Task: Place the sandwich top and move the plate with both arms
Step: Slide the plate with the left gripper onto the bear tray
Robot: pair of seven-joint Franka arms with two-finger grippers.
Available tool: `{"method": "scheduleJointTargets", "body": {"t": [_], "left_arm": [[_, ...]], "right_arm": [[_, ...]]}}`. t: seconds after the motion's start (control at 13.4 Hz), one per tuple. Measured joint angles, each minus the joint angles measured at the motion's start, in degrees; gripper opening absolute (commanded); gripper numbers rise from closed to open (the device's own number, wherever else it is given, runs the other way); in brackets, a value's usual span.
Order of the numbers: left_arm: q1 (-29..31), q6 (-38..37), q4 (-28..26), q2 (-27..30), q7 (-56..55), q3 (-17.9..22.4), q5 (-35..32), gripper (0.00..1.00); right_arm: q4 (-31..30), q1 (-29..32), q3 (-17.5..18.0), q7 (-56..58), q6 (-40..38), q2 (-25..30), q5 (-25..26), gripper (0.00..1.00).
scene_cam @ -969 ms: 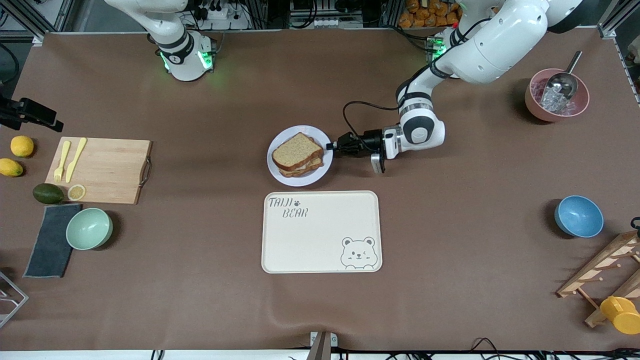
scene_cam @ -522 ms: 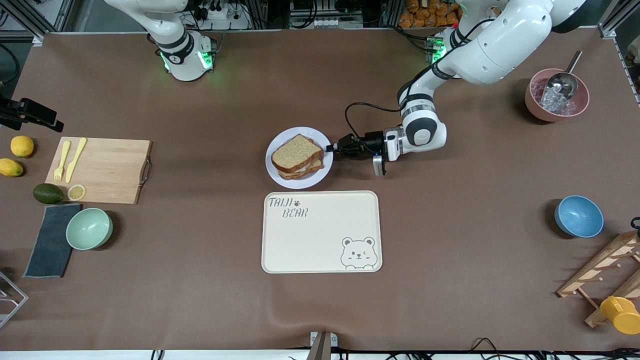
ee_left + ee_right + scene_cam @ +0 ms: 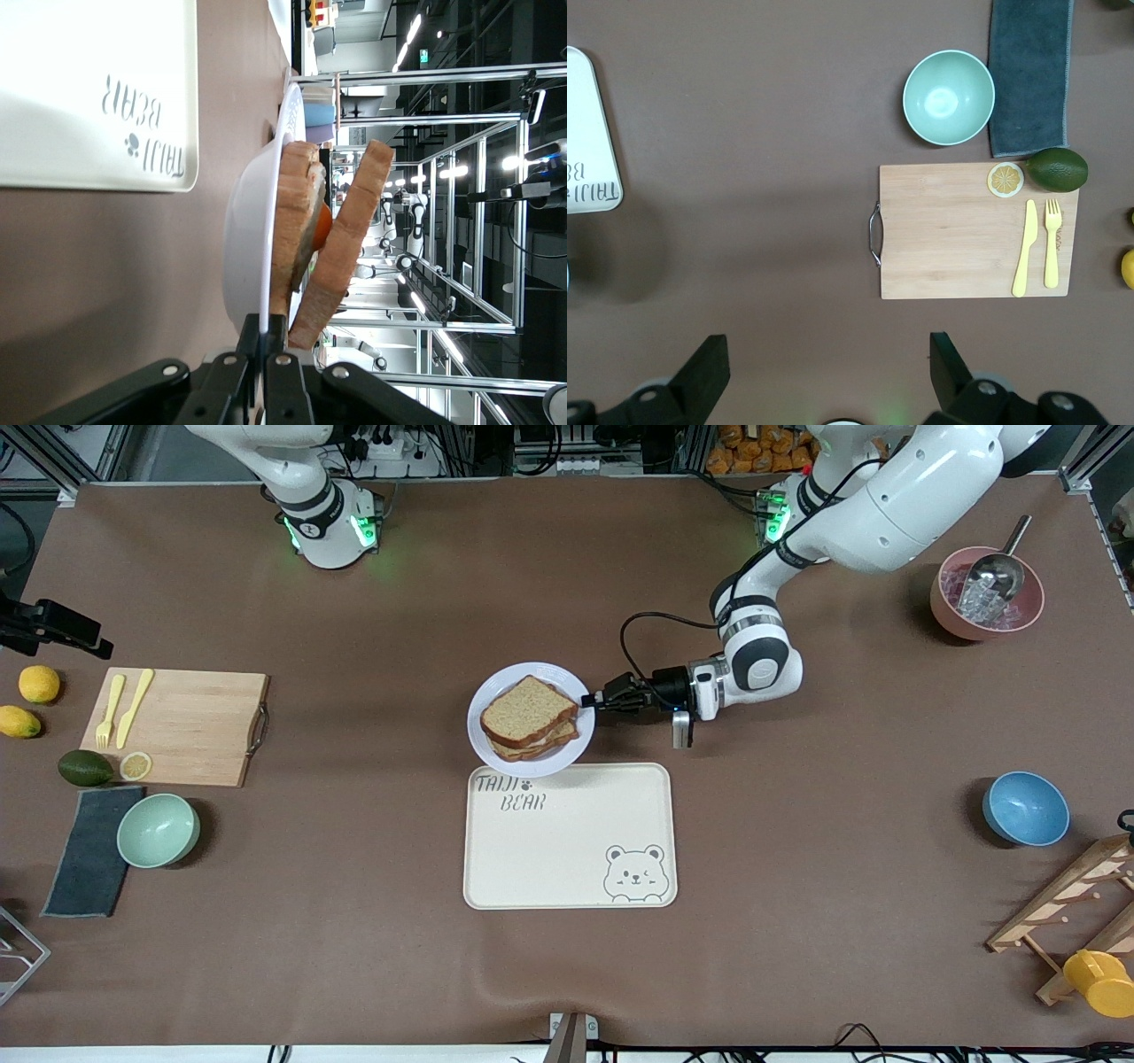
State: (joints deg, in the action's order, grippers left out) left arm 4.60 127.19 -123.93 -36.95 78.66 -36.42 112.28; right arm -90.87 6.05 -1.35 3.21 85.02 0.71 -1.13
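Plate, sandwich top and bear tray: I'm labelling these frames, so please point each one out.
plate (image 3: 479, 737), front view, bare rim nearest the mint bowl's end.
sandwich top (image 3: 527, 709), front view, middle of the speckled face.
bear tray (image 3: 567, 841), front view, plain centre of the surface.

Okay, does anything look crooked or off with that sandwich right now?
Yes. The brown wholemeal top slice leans askew off the stacked sandwich, gaping open at one edge. The small round pale plate is held by its rim in the left pincer, overlapping a corner of the cream bear-print tray.
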Motion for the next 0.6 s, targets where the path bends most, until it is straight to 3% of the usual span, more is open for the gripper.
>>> {"method": "scheduleJointTargets", "body": {"t": [0.6], "left_arm": [[2.54, -0.07, 7.3, 0.38, -5.07, -0.32, 0.02, 0.0]], "right_arm": [[0.0, -0.01, 0.05, 0.0, -0.01, -0.07, 0.0, 1.0]]}}
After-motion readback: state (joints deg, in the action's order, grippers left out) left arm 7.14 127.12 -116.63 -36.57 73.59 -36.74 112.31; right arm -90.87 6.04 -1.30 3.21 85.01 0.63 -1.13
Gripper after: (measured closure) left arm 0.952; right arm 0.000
